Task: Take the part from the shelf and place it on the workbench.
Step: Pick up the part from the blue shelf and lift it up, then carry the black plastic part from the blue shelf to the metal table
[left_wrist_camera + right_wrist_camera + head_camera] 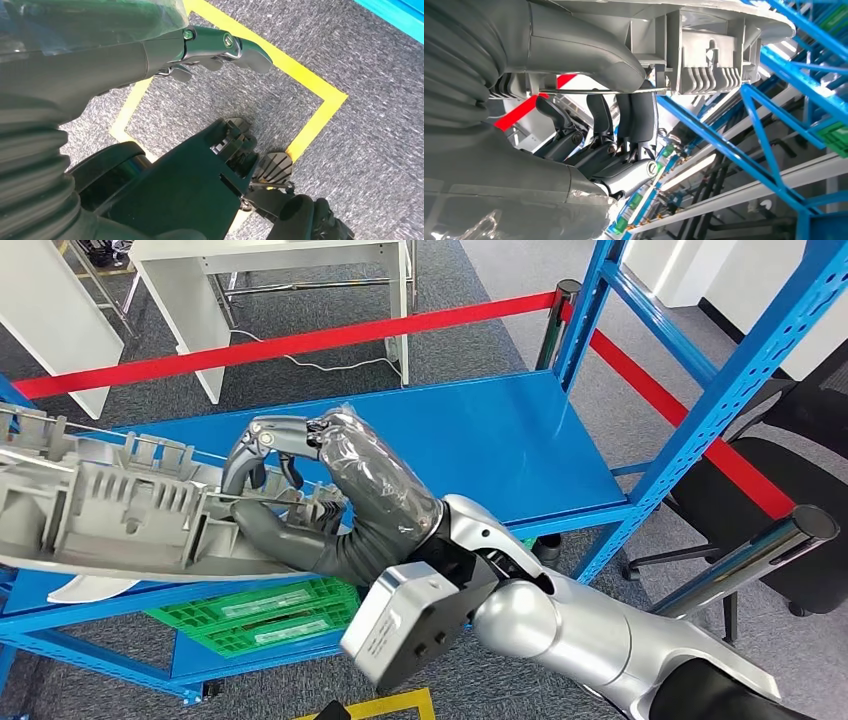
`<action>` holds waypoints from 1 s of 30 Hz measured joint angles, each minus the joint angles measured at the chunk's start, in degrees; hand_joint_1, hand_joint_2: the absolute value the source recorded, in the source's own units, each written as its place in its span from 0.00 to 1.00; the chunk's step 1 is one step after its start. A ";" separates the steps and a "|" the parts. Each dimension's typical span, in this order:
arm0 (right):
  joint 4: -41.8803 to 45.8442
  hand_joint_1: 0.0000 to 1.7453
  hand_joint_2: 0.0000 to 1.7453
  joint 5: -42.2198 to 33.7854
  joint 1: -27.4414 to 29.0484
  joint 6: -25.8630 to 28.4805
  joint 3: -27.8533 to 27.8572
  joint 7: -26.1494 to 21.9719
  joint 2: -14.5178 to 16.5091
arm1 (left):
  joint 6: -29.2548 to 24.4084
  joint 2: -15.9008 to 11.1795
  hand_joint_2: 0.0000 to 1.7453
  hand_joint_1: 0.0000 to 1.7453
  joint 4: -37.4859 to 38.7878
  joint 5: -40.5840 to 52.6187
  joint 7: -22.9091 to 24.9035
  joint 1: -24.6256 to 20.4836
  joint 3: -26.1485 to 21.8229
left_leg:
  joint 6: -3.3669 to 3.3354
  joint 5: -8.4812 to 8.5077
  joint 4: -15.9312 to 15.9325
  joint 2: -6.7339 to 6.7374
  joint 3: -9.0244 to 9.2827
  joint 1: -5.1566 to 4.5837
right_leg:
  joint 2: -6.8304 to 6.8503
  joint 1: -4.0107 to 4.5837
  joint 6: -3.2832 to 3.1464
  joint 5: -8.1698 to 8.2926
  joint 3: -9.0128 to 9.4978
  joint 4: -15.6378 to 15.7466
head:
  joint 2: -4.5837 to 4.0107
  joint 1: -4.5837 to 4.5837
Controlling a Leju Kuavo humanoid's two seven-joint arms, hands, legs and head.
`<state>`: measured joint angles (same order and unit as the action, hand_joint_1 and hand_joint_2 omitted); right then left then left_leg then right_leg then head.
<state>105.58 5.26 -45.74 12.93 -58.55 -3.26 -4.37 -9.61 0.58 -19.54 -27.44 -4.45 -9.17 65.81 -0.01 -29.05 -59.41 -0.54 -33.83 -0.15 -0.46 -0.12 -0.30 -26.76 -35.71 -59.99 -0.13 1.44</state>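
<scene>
Fingers (262,440) of right hand (330,495) wrap and hold the grey part (110,515) | part lies over blue shelf (500,440) edge | grasp done, carrying to workbench remains | left hand (220,47) hangs with nothing held, fingers open.

Even, bright indoor light falls across the head view, and the blue shelf (500,440) shows a soft pale sheen on its top and only faint shadows. Near the shelf, the silver right arm (560,625) carries small white highlights. The left wrist view is sharp on the carpet (350,45), while the ribbed cover close to the lens is dim and soft. The right wrist view is glary and washed out behind the fingers (599,112).
</scene>
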 joint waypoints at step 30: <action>1.38 1.00 1.00 0.68 1.29 -0.44 -0.95 0.28 -0.02 | -0.34 -0.13 1.00 0.00 0.02 -1.62 0.46 0.33 -0.04 | 0.01 -0.01 0.01 0.00 0.00 0.00 | 0.00 0.00 0.00 -0.01 0.00 0.00 | 0.00 0.00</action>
<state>106.96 5.94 -44.45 12.49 -59.49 -2.98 -4.39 -9.95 0.46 -19.52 -29.05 -3.98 -8.85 65.77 0.00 -29.06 -59.40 -0.54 -33.83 -0.14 -0.46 -0.12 -0.31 -26.76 -35.71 -59.99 -0.13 1.44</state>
